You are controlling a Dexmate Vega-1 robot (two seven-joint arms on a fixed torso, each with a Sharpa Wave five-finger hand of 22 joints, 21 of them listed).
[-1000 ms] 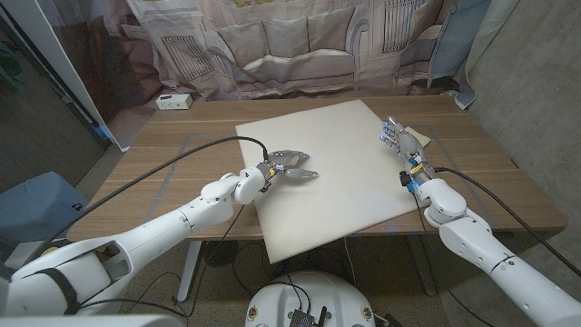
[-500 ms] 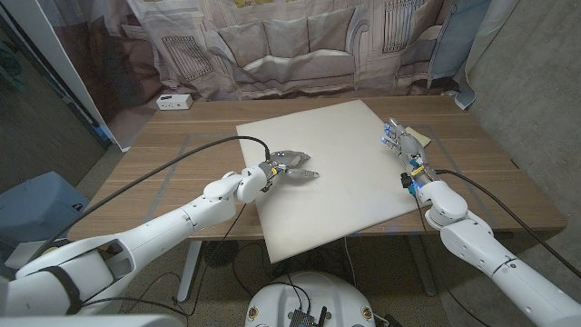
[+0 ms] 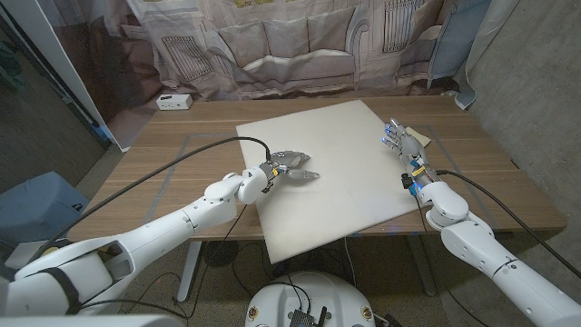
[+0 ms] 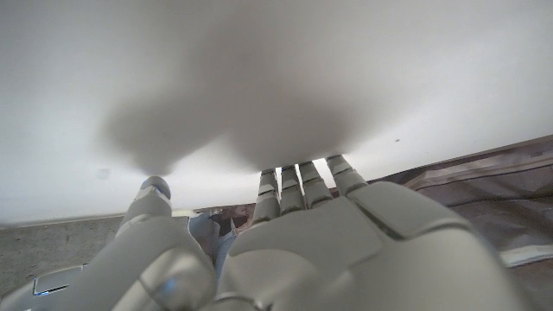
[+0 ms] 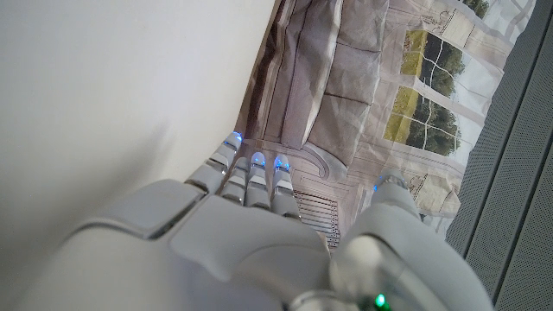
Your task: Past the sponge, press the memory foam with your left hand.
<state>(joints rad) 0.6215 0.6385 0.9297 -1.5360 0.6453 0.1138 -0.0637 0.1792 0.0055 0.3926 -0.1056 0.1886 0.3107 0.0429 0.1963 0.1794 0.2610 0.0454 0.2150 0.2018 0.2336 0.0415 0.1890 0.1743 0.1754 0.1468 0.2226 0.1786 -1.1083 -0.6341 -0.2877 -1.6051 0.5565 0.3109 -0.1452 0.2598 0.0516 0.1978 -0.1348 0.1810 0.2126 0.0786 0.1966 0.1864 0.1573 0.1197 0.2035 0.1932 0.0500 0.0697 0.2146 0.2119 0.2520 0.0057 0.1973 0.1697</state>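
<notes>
The left hand [image 3: 292, 167] hovers with fingers spread and holding nothing over the near-left part of the white foam sheet [image 3: 336, 154] covering the counter [image 3: 182, 145] middle — pressing so near its overhanging edge could tip or slide it, while the right hand [image 3: 404, 145], also loose-fingered and holding nothing, stands at the sheet's right edge.

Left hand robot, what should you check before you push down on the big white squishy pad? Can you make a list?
1. Left hand is over the white foam pad: ok, it is above the pad's left part.
2. Left hand holds nothing: ok, its fingers are apart and nothing is in them.
3. Fingers already touch the pad: cannot tell; the left wrist view shows a shadow right under them.
4. Pad sits well on the table: not ok, its near corner sticks out past the front edge.
5. Right hand is out of the way: ok, it is at the pad's right edge.
6. Sponge to pass: cannot tell, I see none.
</notes>
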